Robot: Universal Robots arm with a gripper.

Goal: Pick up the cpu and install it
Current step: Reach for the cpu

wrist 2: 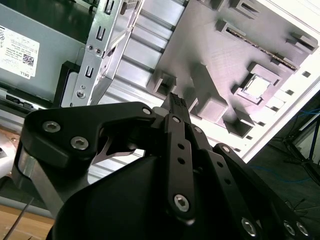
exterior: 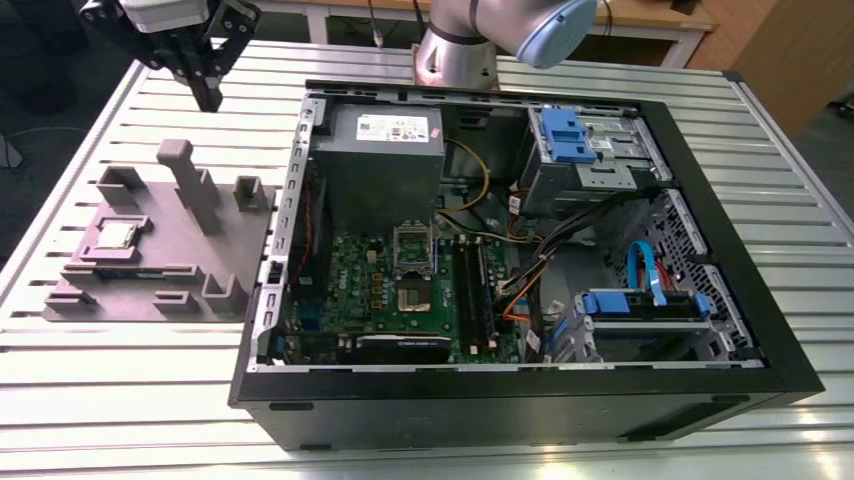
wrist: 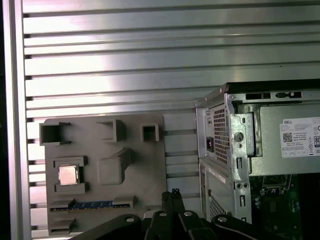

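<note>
Exterior view: the gripper (exterior: 210, 100) hangs above the slatted metal table (exterior: 134, 400) near its back corner on the exterior view's left, beyond the back edge of the grey fixture (exterior: 160, 270) and not touching it. Its two black fingers point down, pressed together with nothing between them; in both wrist views the fingertips (wrist 2: 175, 100) (wrist: 175, 192) meet the same way. The cpu (exterior: 118, 235) lies flat, silver top up, in a square recess of the fixture close to the fixture's edge on the exterior view's left, well apart from the gripper; both wrist views show it seated there (wrist 2: 258, 86) (wrist: 68, 175), with the fixture's upright blocks (wrist: 112, 167) between it and the fingers. Just beside the fixture, toward the exterior view's right, the open computer case (exterior: 534, 400) lies on its side on the table, with the green motherboard (exterior: 400, 290) exposed and the grey power supply (exterior: 380, 150) at the case's back edge.
</note>
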